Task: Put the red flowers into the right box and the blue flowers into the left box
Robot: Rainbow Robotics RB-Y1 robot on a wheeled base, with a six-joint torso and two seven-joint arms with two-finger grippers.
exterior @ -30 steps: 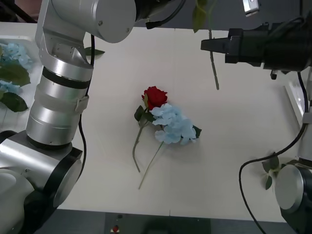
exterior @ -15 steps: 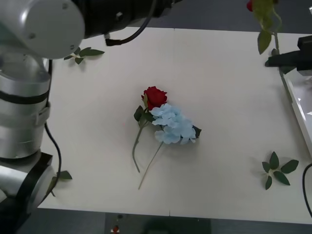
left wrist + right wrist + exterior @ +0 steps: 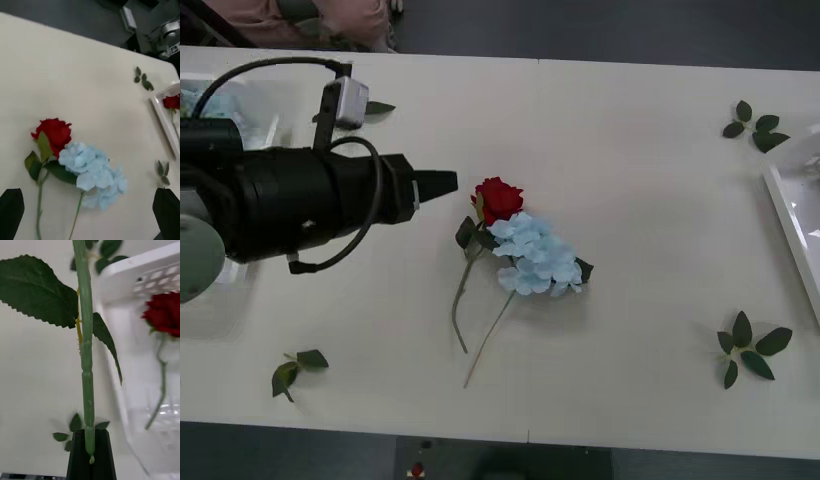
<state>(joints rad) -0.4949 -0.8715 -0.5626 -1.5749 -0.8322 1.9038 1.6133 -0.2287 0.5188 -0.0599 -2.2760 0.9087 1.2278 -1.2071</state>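
A red flower [image 3: 498, 198] lies mid-table with a blue flower [image 3: 535, 257] overlapping its leaves. My left gripper [image 3: 443, 183] hovers just left of the red bloom, fingers open; its wrist view shows that red flower [image 3: 54, 132] and blue flower [image 3: 93, 173] below the open left gripper [image 3: 88, 204]. My right gripper [image 3: 90, 450] is shut on the green stem [image 3: 87, 352] of a red flower, bloom out of view, beside the right box [image 3: 123, 273], where another red flower [image 3: 165, 317] lies. The left box [image 3: 268, 118] holds a blue flower [image 3: 198, 100].
Loose green leaf sprigs lie at the far right [image 3: 753, 123], near right [image 3: 748, 347], near left [image 3: 297, 368] and far left [image 3: 377, 107]. The right box's rim [image 3: 788, 212] shows at the table's right edge.
My left arm swung down from high over the table, its gripper now pointing at the red bloom. My right arm carried its stem rightward, out of the front view, to the right box.
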